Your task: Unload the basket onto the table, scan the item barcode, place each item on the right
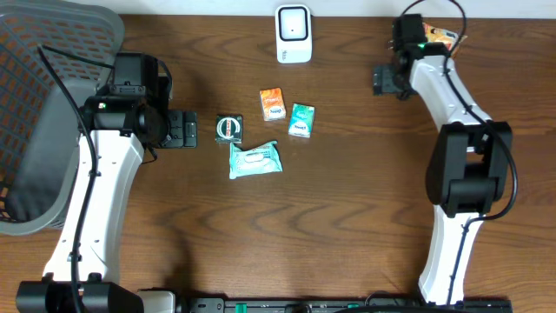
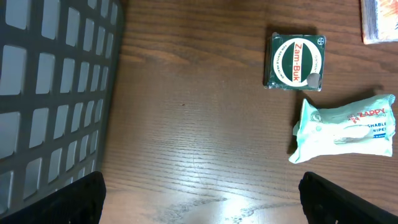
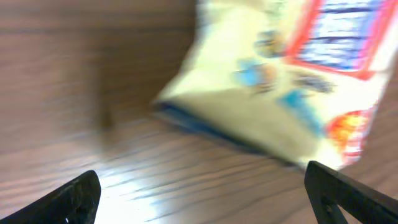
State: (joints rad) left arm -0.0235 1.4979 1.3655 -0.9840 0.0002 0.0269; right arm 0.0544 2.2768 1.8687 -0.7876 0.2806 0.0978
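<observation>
Overhead view is showing a job that looks like it is only starting. Nothing is being held up to the white plastic scanner box (image 1: pixel 294 33), which is sitting well apart from both grippers, up between them.

The left gripper (image 2: pixel 202 208) is holding its two fingers wide apart, with only bare wood between them. The right gripper (image 3: pixel 205 202) is doing the same, and it is pinching nothing either.

Just ahead of the right gripper, a shiny yellow snack bag with red and blue print (image 3: pixel 280 74) is lying on the brown wooden table (image 1: pixel 347 226). That picture is blurry, so I cannot tell if the bag is touching the fingers.

Ahead of the left gripper and off to one side, a dark green square tin with a round white label (image 2: pixel 295 61) is lying near a pale green soft pack of wipes (image 2: pixel 345 127). A small orange box (image 1: pixel 273 104) and a small green packet (image 1: pixel 301 120) are lying further off.

I think grabbing one thing, carrying it to the scanner and turning its barcode are all waiting to be done. The snack bag is looking like the nearest pick.
</observation>
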